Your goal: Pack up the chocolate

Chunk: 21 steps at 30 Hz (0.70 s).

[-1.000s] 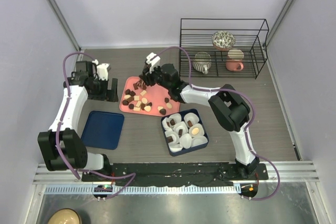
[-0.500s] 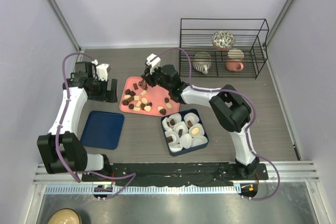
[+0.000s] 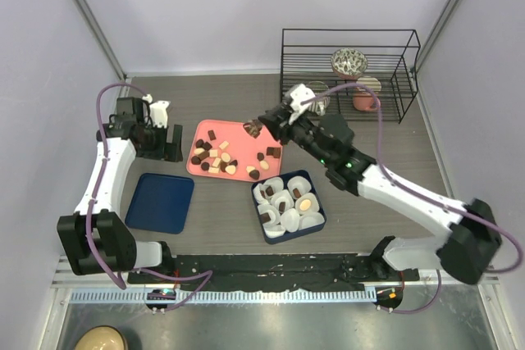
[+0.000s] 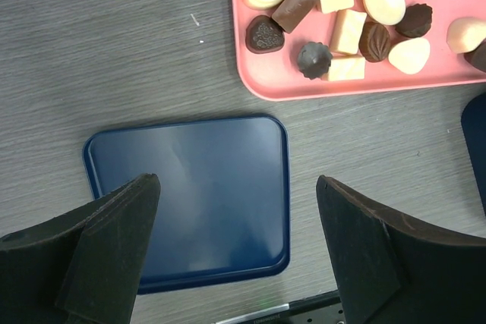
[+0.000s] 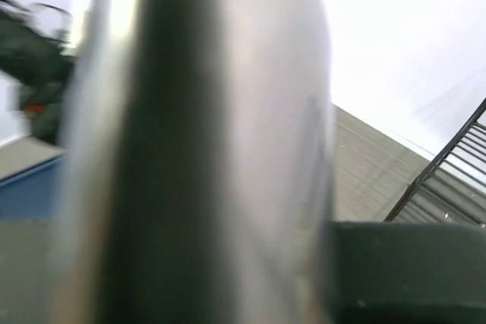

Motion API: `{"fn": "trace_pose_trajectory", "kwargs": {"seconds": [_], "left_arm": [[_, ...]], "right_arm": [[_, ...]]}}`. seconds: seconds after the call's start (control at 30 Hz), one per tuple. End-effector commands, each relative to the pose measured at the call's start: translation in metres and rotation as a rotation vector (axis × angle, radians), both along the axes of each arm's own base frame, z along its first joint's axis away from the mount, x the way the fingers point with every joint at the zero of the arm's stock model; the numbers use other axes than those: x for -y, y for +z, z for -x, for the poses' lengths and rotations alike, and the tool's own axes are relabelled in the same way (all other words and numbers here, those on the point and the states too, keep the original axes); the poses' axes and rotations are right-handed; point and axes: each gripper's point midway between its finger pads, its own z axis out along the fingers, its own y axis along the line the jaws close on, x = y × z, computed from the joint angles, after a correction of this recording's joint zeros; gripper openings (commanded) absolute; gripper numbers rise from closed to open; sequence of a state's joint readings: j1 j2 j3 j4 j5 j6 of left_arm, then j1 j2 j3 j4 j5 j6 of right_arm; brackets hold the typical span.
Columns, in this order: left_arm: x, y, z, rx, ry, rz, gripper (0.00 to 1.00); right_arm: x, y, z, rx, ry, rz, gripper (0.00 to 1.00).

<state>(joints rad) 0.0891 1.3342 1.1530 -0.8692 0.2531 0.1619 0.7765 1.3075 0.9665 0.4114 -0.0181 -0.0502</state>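
Since a second ago the right arm has swung its elbow out to the right and carried its gripper from the far-left part of the pink tray (image 3: 242, 147) to its far-right corner. The left gripper (image 4: 237, 210) hangs idle with jaws spread wide and nothing between them. A flat blue lid (image 3: 160, 202) lies directly below the gap, and the chocolate (image 4: 348, 32) is heaped ahead of the fingertips, toward the right-hand finger. The right gripper (image 3: 257, 127) has its jaws drawn nearly together on what looks like a dark piece (image 3: 252, 129) at their tip; its own camera is too blurred to confirm this. Most loose pieces lie below and ahead of those jaws, on the tray. The blue box (image 3: 317, 194) sits back toward the arm's base, with a few of its paper cups (image 3: 289, 219) already filled. These pieces should be light, hard, smooth and easily marked. A gentle pinch across opposite flat sides, low on the body, seems best, since domed ones may squirt out.
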Motion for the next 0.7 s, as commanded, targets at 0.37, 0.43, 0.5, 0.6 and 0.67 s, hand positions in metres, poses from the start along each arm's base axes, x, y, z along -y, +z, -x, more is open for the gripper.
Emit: {"fn": "trace_pose_trajectory", "kwargs": {"seconds": [0.37, 0.43, 0.5, 0.6, 0.67], "left_arm": [[0.006, 0.015, 0.0, 0.029, -0.019, 0.0, 0.89], [0.007, 0.016, -0.001, 0.029, -0.02, 0.0, 0.89], [0.008, 0.018, -0.002, 0.032, -0.022, 0.0, 0.89], [0.01, 0.019, -0.003, 0.033, -0.029, 0.0, 0.89], [0.012, 0.019, -0.003, 0.033, -0.035, -0.003, 0.89]], "right_arm": [[0.044, -0.048, 0.167, -0.313, 0.219, 0.091, 0.15], [0.044, -0.053, 0.175, -0.338, 0.238, 0.093, 0.15], [0.04, -0.06, 0.187, -0.357, 0.287, 0.106, 0.18], [0.036, -0.07, 0.194, -0.36, 0.304, 0.129, 0.21], [0.034, -0.077, 0.197, -0.367, 0.316, 0.141, 0.23]]}}
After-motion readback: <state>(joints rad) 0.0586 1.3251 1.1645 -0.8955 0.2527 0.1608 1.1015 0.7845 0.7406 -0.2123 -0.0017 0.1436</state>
